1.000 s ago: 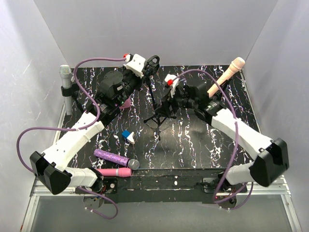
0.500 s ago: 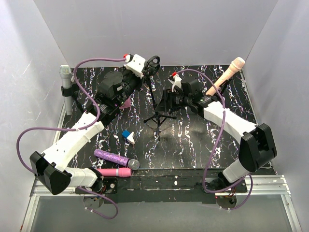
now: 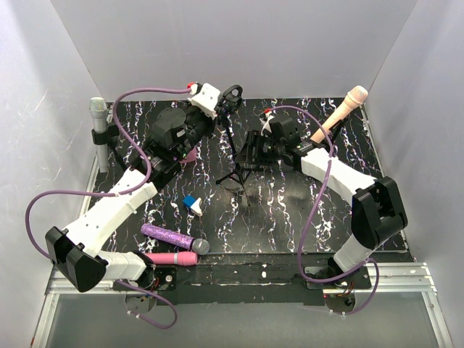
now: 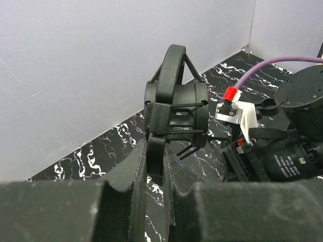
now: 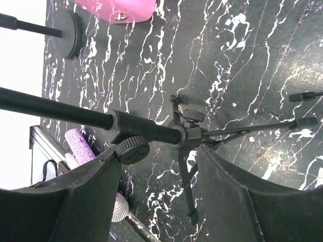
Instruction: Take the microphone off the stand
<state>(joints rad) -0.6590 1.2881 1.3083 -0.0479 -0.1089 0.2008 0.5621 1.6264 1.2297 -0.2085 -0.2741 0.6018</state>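
A black tripod stand [image 3: 230, 145] stands mid-table with a ring-shaped shock mount [image 3: 231, 94] on top. My left gripper [image 3: 223, 104] is shut on the lower edge of the shock mount [image 4: 174, 103], its pads [image 4: 132, 171] pressed against both sides. My right gripper [image 3: 246, 156] is open, low beside the stand. In the right wrist view its jaws straddle the pole's hub [image 5: 189, 132] and clamp knob [image 5: 132, 149]. A peach microphone [image 3: 341, 112] tilts at the back right. A silver microphone [image 3: 98, 127] sits in a clip on a stand at the left.
A purple glitter microphone [image 3: 170, 237] and a pink one [image 3: 174, 258] lie near the front edge. A small blue-and-white piece [image 3: 192, 204] lies left of the tripod legs [image 3: 235, 180]. A pink object [image 5: 128, 9] sits behind the left arm. White walls close three sides.
My right arm has come down and turned by the stand, so its open jaws now straddle the lower pole. The left gripper still holds the shock mount in the same place.
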